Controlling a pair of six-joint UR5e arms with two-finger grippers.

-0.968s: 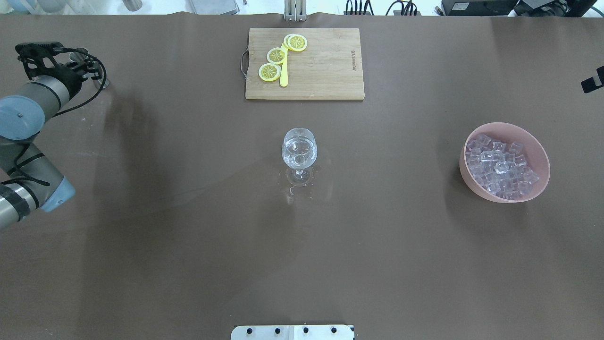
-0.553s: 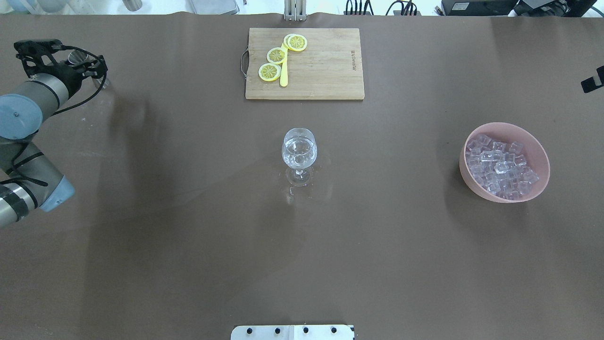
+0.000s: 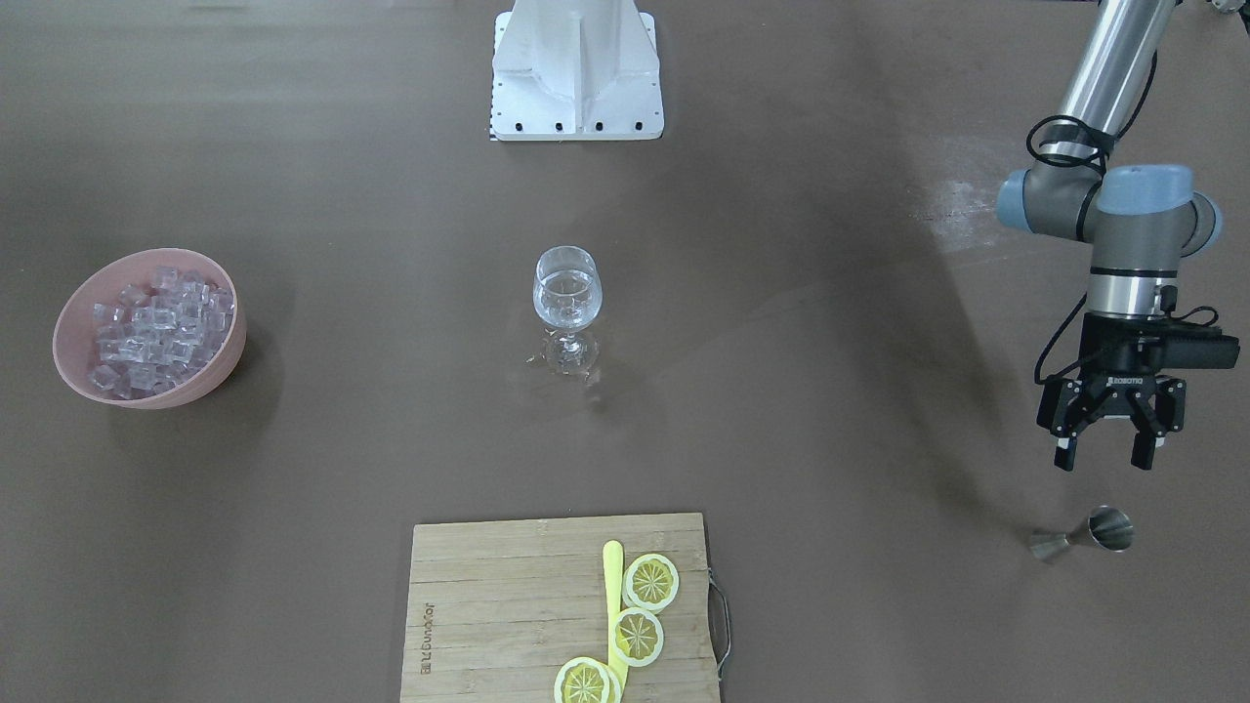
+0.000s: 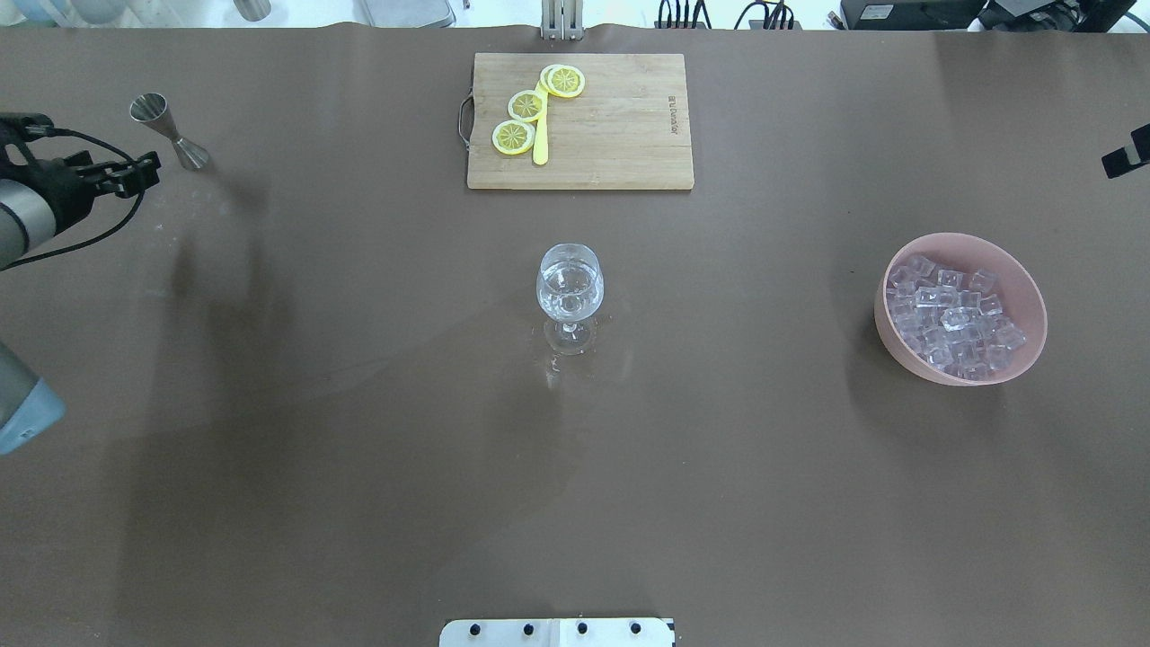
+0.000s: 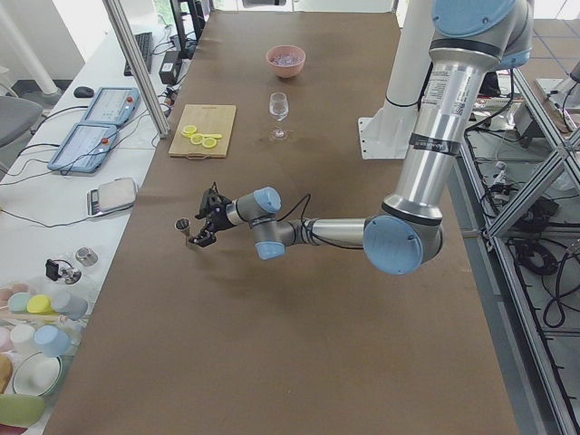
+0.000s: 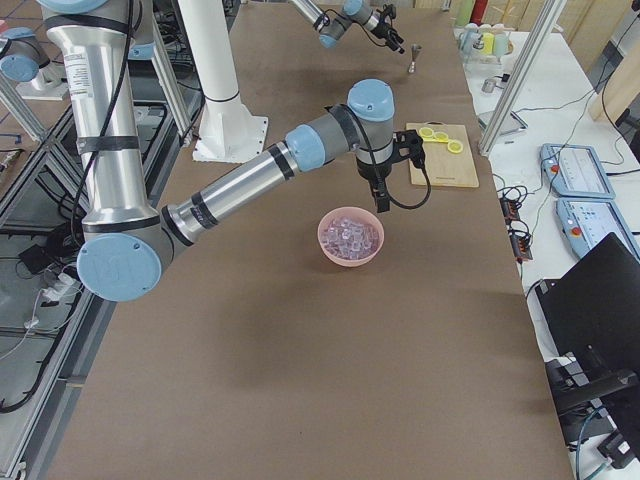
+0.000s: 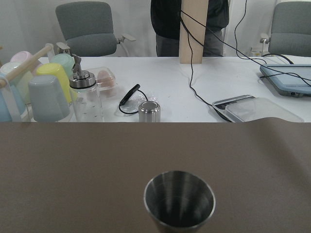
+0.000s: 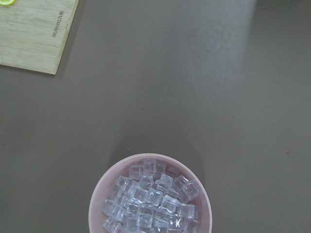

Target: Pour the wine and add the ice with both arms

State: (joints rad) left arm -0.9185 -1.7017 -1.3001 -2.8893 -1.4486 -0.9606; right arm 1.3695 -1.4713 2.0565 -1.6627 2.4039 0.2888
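Left gripper (image 3: 1104, 455) apart, near jigger (image 3: 1084, 535); right gripper (image 6: 380, 203) near ice (image 4: 952, 319), open

Pink bowl (image 4: 883, 316), clear ice (image 4: 952, 319), yellow lemon slices (image 4: 514, 137), brown table (image 4: 269, 449)

Right hand (image 4: 1127, 155) mostly beyond overhead edge

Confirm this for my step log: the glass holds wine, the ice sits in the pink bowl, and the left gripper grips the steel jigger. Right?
One error: the left gripper is open and holds nothing; the steel jigger stands free on the table, as the front-facing view shows. The glass holds wine, and the ice sits in the pink bowl.
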